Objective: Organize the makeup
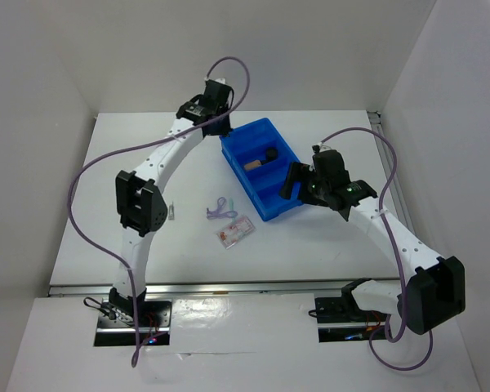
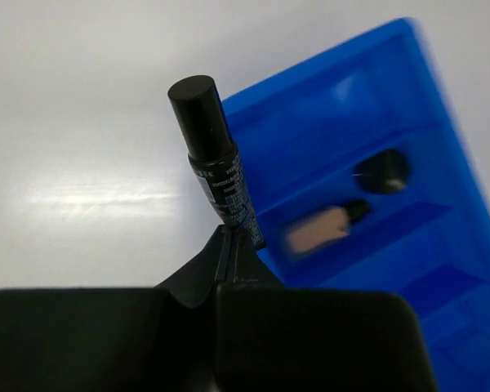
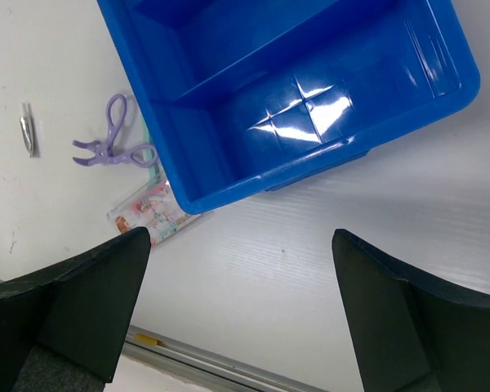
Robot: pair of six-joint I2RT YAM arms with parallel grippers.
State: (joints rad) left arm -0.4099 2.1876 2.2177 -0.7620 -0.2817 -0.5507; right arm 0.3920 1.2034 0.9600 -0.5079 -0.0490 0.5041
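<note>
My left gripper [image 2: 229, 235] is shut on the lower end of the slim black tube [image 2: 215, 155], which sticks up beside the far left corner of the blue tray [image 2: 310, 122]. In the top view that gripper [image 1: 215, 124] hangs at the tray's [image 1: 271, 198] far corner. Inside the tray lie the beige black-capped bottle [image 1: 257, 163] [image 2: 322, 229] and the round black puff [image 1: 272, 153] [image 2: 382, 170]. My right gripper [image 3: 241, 237] [image 1: 298, 184] stands open above the table by the tray's near end, holding nothing.
On the table left of the tray lie the lilac looped tool [image 1: 219, 208] [image 3: 113, 145], the clear pink-red packet [image 1: 235, 232] [image 3: 151, 214] and the tiny silver piece [image 1: 171, 212] [image 3: 27, 131]. White walls enclose the table on three sides.
</note>
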